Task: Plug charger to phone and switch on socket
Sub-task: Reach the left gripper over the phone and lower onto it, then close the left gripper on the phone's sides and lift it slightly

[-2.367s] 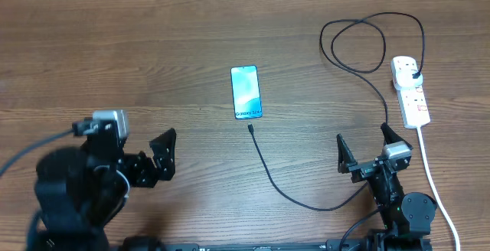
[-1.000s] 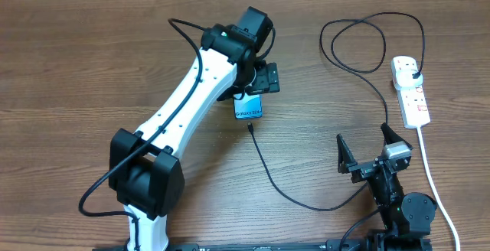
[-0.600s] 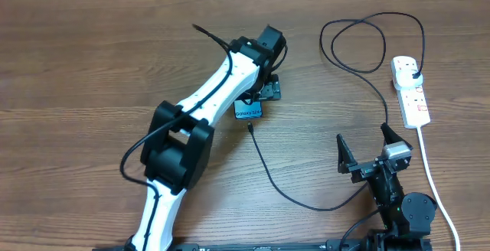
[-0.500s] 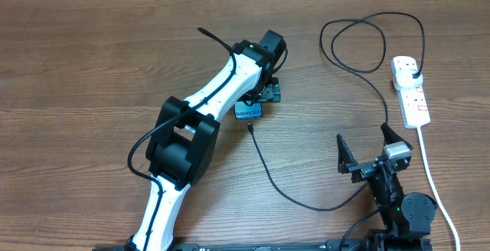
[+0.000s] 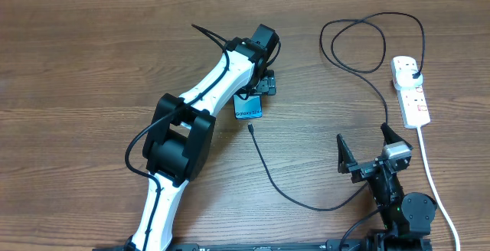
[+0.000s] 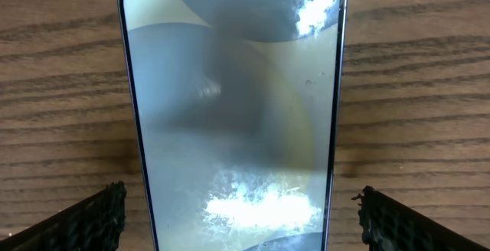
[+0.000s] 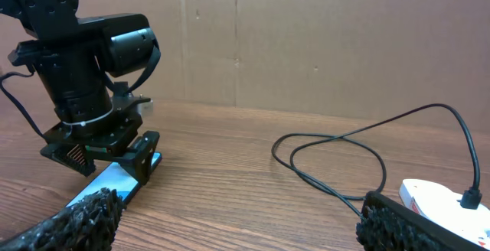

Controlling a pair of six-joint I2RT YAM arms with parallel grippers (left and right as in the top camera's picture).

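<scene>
The phone (image 5: 246, 112) lies flat, screen up, on the wooden table (image 5: 92, 67), and from above we see little of it: the white left arm (image 5: 220, 80) reaches across and covers all but the end printed "Galaxy S24". The left gripper (image 6: 241, 201) hangs over it with fingers (image 6: 84, 222) spread wide, one outside each long edge; the wrist view shows bare wood between each finger and the phone, so nothing is clamped. The phone's long axis runs from the robot's side of the table toward the far side, leaning slightly; the punch-hole camera end points away from the robot, the printed end back toward it. Just off that printed end lies the plug tip (image 5: 250, 128) of the charger (image 5: 264, 167), close to the phone but apart from it. The thin black cable curves toward the robot and to the phone's right, climbs back, loops, and ends in the black plug (image 5: 414, 75) seated in the socket (image 5: 413, 102). The socket lies well to the phone's right, its long axis roughly parallel to the phone's, its thick white cord (image 5: 432, 182) trailing toward the robot; we cannot tell how its switches are set. The right gripper (image 5: 364, 138) sits to the phone's right and nearer the robot, jaws apart and holding nothing, with the cable running past it.
</scene>
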